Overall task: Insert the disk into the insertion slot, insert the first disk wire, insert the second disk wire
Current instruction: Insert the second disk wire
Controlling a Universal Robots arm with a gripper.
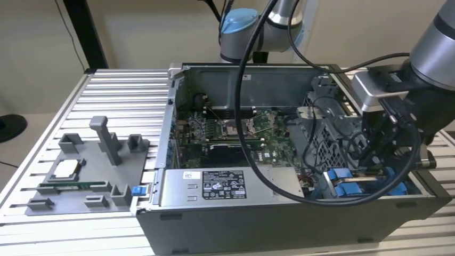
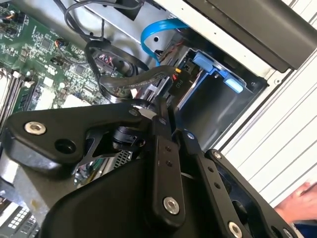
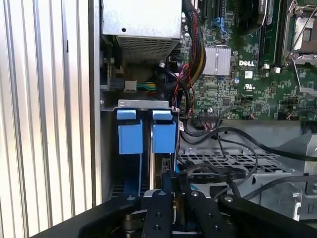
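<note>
My fingers (image 3: 173, 186) hang over the blue-railed insertion slot (image 3: 143, 131) at the corner of the open computer case (image 1: 213, 221), drawn close together with their tips at a black wire connector (image 2: 179, 79); I cannot tell whether they actually pinch it. In the first wrist view two blue tabs stand side by side on the bay's metal edge, with the disk (image 3: 154, 171) seated edge-on between the rails below them. In the second wrist view a blue flat cable (image 2: 156, 30) loops above the bay. The case sits on a ribbed aluminium worktop (image 1: 114, 96), and a grey fixture tray (image 1: 78, 178) lies on the exterior view's left. Behind stands a plain beige wall (image 1: 142, 32) with a dark post (image 1: 85, 32).
</note>
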